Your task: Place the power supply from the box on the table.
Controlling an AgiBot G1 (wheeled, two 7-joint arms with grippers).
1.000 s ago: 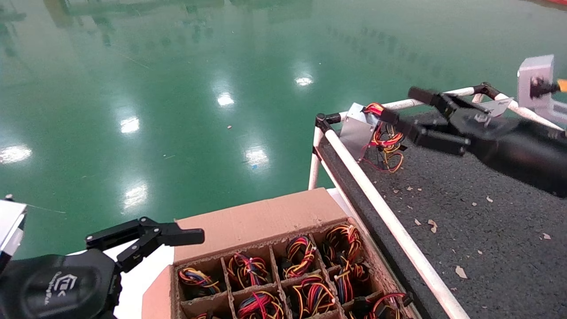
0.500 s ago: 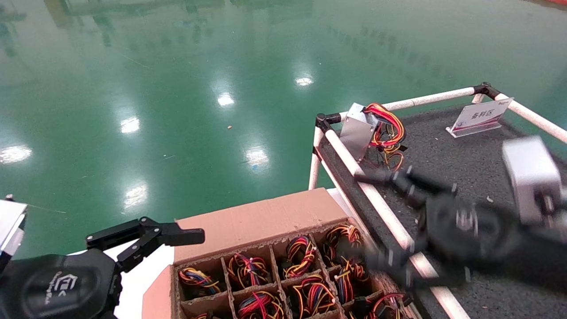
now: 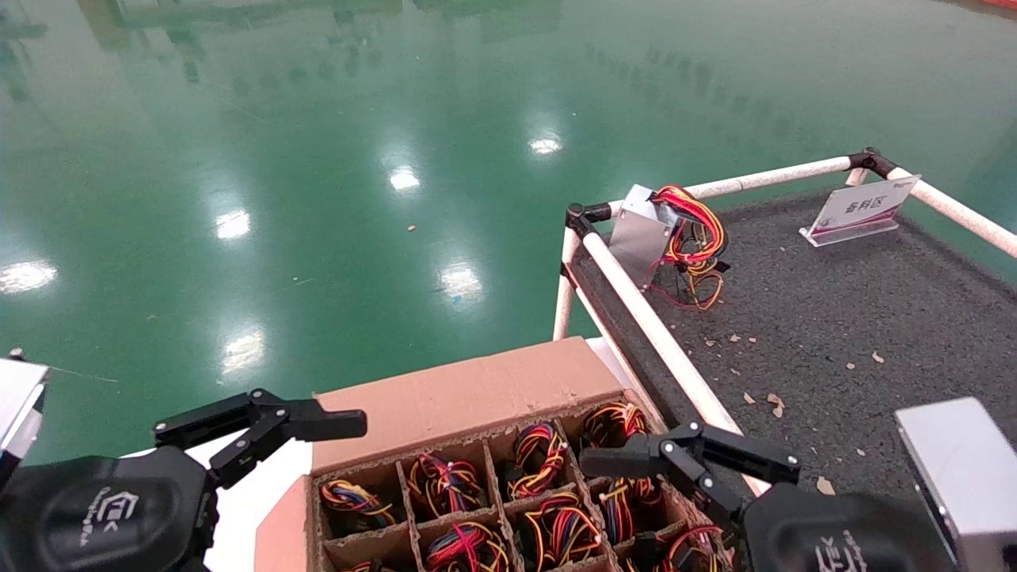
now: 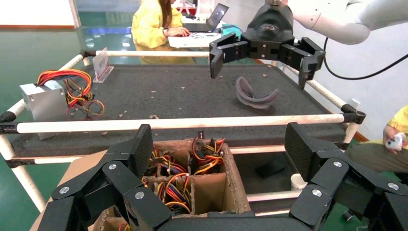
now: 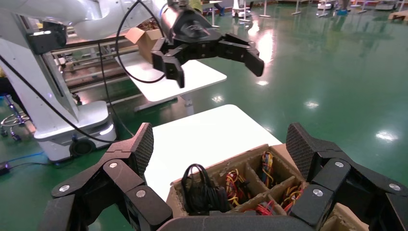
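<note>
**One supply out, a boxful to go**

One supply (image 3: 639,230) stands tilted at the far left corner of the worktop (image 3: 834,318), right against the white pipe rail (image 3: 659,342), its wires (image 3: 693,238) spilling onto the dark foam beside it. Nothing grips it, so that much of the job looks done. From where I stand the rest is plainly waiting: most cells of the box (image 3: 477,397) that I can see hold a coil of red, yellow and black wire, and the box sits just off the worktop's left edge, below the rail.

Right pincer (image 3: 690,459) hovers over the box's cells nearest the worktop, fingers spread wide and holding nothing. The left wrist view shows it from the other side, open and empty above the rail. My guess is that it is lining up for another unit, with the reach down into a cell, the grip and the lift all yet to come.

Left pincer (image 3: 262,425) is parked beside the box's far left corner, over the flap's edge, also wide and empty. A small white sign (image 3: 862,208) stands near the worktop's far right corner, well apart from the supply, and scraps of cardboard lie scattered on the foam between.
</note>
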